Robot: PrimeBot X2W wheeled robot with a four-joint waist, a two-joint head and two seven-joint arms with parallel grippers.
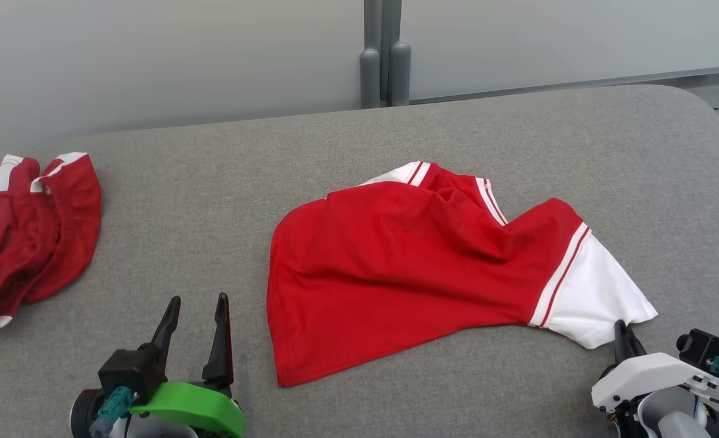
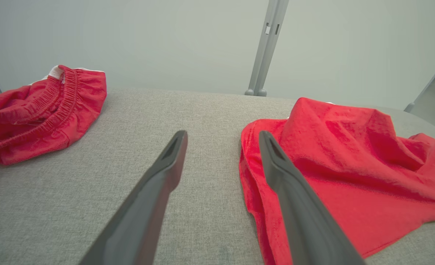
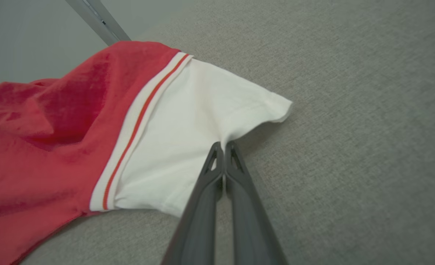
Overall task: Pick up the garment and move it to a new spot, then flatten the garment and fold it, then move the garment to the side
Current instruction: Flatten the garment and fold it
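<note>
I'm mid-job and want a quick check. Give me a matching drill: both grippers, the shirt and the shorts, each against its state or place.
Things:
1. left gripper
2. right gripper
3. red shirt
4. red shorts

States or places:
A. bunched at the left end of the table
B. shut on the edge of the white sleeve
C. open, holding nothing
D. spread out but rumpled, mid-table

Pairs: 1-C; 2-B; 3-D; 4-A
</note>
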